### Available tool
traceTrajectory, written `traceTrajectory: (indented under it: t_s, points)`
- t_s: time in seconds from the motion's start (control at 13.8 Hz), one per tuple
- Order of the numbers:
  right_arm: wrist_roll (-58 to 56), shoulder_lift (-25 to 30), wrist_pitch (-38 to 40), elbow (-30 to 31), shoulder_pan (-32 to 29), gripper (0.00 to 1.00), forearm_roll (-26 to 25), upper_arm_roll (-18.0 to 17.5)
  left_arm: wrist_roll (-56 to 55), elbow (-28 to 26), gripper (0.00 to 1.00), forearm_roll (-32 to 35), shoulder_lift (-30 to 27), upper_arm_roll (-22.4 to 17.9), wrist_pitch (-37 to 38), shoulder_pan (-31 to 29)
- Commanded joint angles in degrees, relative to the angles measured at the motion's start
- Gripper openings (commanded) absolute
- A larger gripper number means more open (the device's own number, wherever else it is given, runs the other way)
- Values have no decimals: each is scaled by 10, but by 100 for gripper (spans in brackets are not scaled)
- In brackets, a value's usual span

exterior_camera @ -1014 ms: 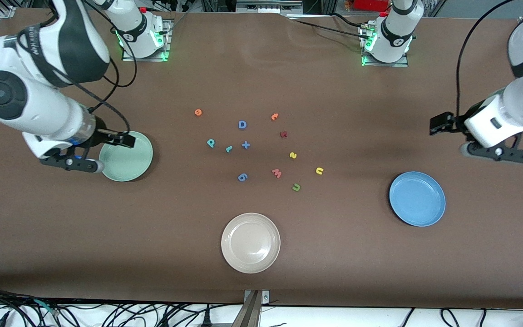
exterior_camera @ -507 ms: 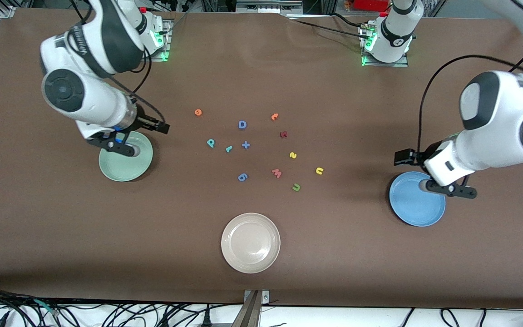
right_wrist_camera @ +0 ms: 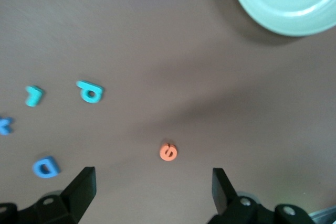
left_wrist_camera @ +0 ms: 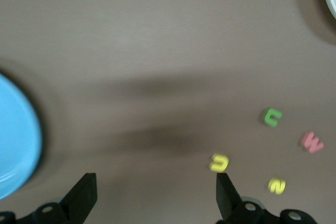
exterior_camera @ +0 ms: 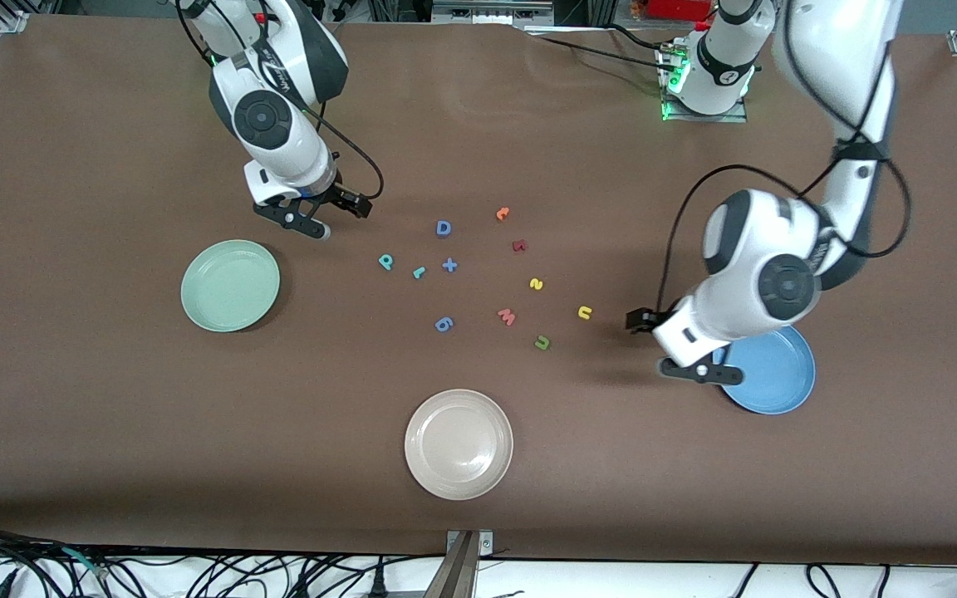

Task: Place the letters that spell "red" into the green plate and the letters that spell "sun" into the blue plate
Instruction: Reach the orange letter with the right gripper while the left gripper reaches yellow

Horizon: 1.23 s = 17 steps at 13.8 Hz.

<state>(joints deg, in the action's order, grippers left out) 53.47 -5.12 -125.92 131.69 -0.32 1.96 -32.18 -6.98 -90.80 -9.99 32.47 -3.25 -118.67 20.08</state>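
The orange "e" point(right_wrist_camera: 168, 151) lies on the table just off my open right gripper point(right_wrist_camera: 151, 182), which hangs over the table point(exterior_camera: 294, 221); the front view hides this letter. The teal "d" point(exterior_camera: 385, 262) and teal "r" point(exterior_camera: 419, 272) lie beside each other. The green plate point(exterior_camera: 230, 285) holds nothing. The yellow "s" point(exterior_camera: 536, 284), yellow arch point(exterior_camera: 585, 312) and olive arch point(exterior_camera: 542, 341) lie toward the blue plate point(exterior_camera: 765, 370). My open left gripper point(exterior_camera: 699, 371) hangs just beside that plate, with the yellow arch point(left_wrist_camera: 219, 162) by one fingertip point(left_wrist_camera: 223, 182).
A beige-white plate point(exterior_camera: 458, 443) sits nearest the front camera. Among the letters lie a blue D point(exterior_camera: 444, 227), a blue plus point(exterior_camera: 449, 265), a blue 6 point(exterior_camera: 444, 324), a pink W point(exterior_camera: 507, 316), a dark red letter point(exterior_camera: 518, 245) and another orange letter point(exterior_camera: 503, 213).
Both arms have swung in toward the letters. The right gripper left the green plate for the orange "e". The left gripper crossed the blue plate toward the yellow arch.
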Motion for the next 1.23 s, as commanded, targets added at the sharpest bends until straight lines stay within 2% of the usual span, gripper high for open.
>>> traceTrajectory:
  t_s: [0.0, 0.22, 0.43, 0.72, 1.01, 1.16]
  points:
    - [5, 2, -45, 48, -6, 98, 9, -3, -27, -18, 100, -13, 18, -8, -45, 26]
    - [19, -29, -160, 110, -6, 98, 9, -3, -49, -56, 100, -13, 31, -9, -106, 51]
    - [22, -78, -214, 118, -6, 96, 9, -4, -74, -109, 100, -13, 26, -8, -171, 74]
    - [38, -103, -227, 119, -4, 94, 9, -15, -125, -185, 100, -13, 6, -9, -261, 104]
    - [51, -105, -229, 119, 12, 94, 9, -19, -136, -199, 100, -12, 2, -9, -267, 115]
    - [50, -107, -229, 119, 12, 85, 8, -19, -149, -202, 99, -10, 3, -10, -268, 119]
